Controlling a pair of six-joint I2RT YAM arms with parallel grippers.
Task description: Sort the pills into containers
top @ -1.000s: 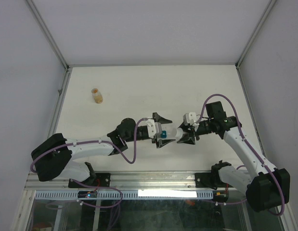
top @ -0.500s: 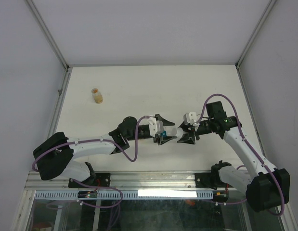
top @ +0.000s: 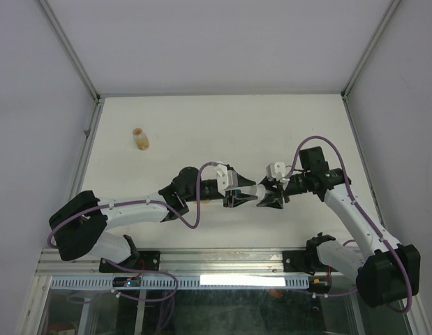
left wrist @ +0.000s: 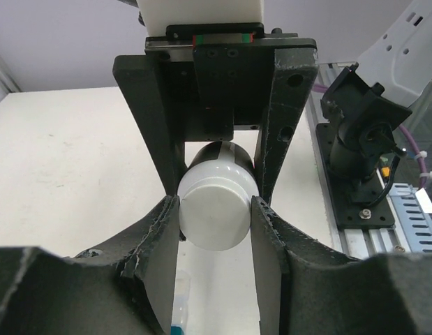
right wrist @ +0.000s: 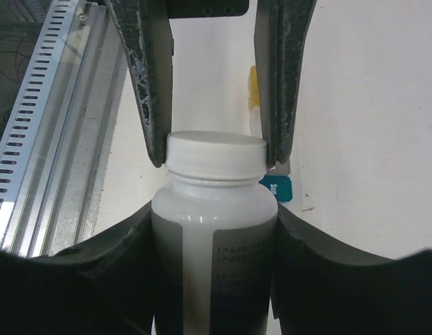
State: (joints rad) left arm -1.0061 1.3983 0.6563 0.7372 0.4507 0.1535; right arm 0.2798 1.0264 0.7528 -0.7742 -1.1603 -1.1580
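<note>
Both ends of a white plastic pill bottle (right wrist: pixel 202 279) are gripped above the white table (top: pixel 202 118): left gripper (left wrist: pixel 216 223) clamped tight on its white ribbed screw cap (right wrist: pixel 216 155), right gripper (right wrist: pixel 214 216) clamped round the body. Narrow strip of joined plastic compartments (right wrist: pixel 275 188), yellow & teal cells showing, lies flat on the tabletop directly below bottle & both grippers, touched by neither; small amber vial (top: pixel 140 138) sits well apart at far left.
</note>
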